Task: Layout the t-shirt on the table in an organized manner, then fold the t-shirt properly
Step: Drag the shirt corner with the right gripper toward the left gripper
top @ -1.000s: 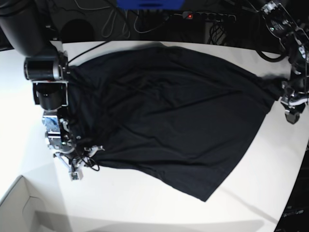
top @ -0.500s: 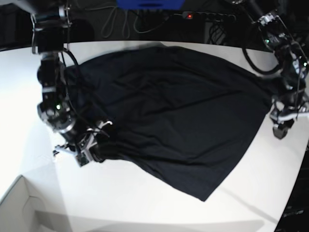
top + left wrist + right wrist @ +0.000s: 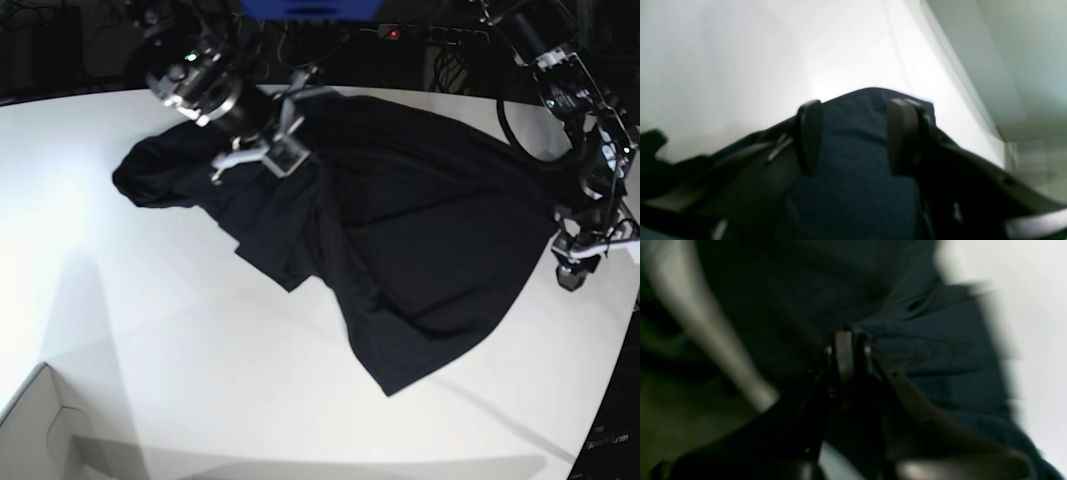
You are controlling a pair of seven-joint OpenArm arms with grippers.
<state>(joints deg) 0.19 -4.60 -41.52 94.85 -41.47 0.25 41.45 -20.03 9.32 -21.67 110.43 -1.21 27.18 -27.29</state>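
Note:
The black t-shirt (image 3: 430, 230) lies rumpled across the white table (image 3: 200, 330), its left part pulled up into folds. My right gripper (image 3: 282, 155) is over the far left of the shirt and is shut on a pinch of its fabric; the right wrist view shows the right gripper (image 3: 848, 336) with fingers together and cloth bunched at the tips. At the shirt's right corner near the table's edge sits my left gripper (image 3: 572, 268). In the left wrist view the left gripper (image 3: 857, 105) has its fingers (image 3: 808, 136) set apart, with dark t-shirt fabric (image 3: 853, 186) filling the gap.
A white box corner (image 3: 40, 430) sits at the near left. Cables and a power strip (image 3: 430, 33) run behind the table's far edge. The table's curved edge (image 3: 610, 380) passes close to the left arm.
My right gripper has swung from the near left to the table's far side, dragging the shirt's left part with it. My left gripper has shifted slightly nearer.

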